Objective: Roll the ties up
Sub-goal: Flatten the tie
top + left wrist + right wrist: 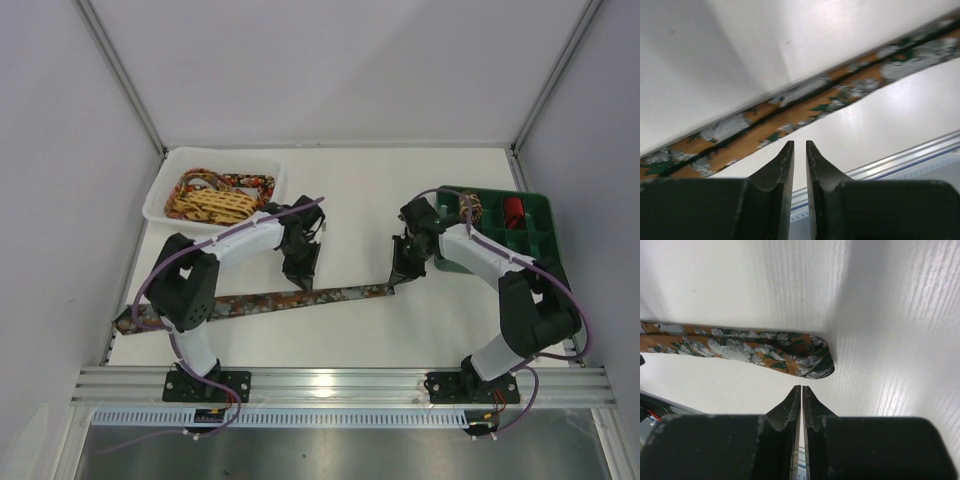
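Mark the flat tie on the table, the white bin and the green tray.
flat tie (340,295), top view, on the right half of the strip.
white bin (158,195), top view, on its left wall.
green tray (540,232), top view, on its right-hand side.

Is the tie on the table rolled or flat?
Flat: the tie lies as one long strip, its end uncurled.

Black hands (800,143) tip white-and-black arms (243,237) trailing purple cables (160,265).
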Controlling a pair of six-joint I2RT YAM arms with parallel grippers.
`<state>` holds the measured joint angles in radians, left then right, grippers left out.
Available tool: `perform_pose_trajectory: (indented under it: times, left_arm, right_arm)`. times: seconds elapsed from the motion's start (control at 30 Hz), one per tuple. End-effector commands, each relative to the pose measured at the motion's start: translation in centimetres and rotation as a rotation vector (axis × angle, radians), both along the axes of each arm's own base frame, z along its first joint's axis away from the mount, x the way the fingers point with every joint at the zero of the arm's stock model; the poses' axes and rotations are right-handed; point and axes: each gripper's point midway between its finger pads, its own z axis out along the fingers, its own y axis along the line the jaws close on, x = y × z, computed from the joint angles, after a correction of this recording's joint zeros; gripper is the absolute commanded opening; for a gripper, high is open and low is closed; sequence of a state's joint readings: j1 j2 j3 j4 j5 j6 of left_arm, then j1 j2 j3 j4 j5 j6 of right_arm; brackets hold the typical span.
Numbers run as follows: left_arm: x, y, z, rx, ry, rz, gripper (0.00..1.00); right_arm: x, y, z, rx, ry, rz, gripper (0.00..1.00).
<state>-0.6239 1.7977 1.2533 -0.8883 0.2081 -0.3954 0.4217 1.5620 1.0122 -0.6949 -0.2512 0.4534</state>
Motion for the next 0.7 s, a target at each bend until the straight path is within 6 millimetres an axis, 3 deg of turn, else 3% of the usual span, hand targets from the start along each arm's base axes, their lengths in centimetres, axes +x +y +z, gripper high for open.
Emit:
perform_pose_trajectory:
  times: [0.0,0.17,0.37,0.47,0.53,0.63,0.67]
  left_arm:
    - [0.9,-3.3,3.5,-0.112,-0.049,-0.015,0.2]
    - [1.4,-7.7,4.2,-0.262,-0.005,-0.027,0.1]
    - [2.0,-11.3,3.8,-0.361,0.023,-0.035,0.0]
    - [2.1,-12.9,3.5,-0.403,0.036,-0.032,0.0]
    - [2.1,-14.0,3.4,-0.433,0.028,-0.037,0.0]
    - [1.9,-15.5,3.5,-0.475,0.019,-0.035,0.0]
    - [1.8,-15.7,3.5,-0.479,0.027,-0.027,0.01]
  right_arm:
    - [0.7,0.4,0.5,0.042,-0.023,0.038,0.1]
    - [1.4,1.5,-2.2,0.079,-0.006,0.072,0.11]
    - [1.6,-0.3,-5.0,0.001,0.027,0.032,0.1]
    - [1.7,-0.4,-3.9,0.008,0.002,0.029,0.11]
    - [2.0,0.2,-1.7,0.053,-0.042,0.036,0.12]
    - [2.1,0.0,0.9,0.074,-0.094,0.034,0.29]
    - [1.9,-0.3,1.3,0.074,-0.094,0.033,0.45]
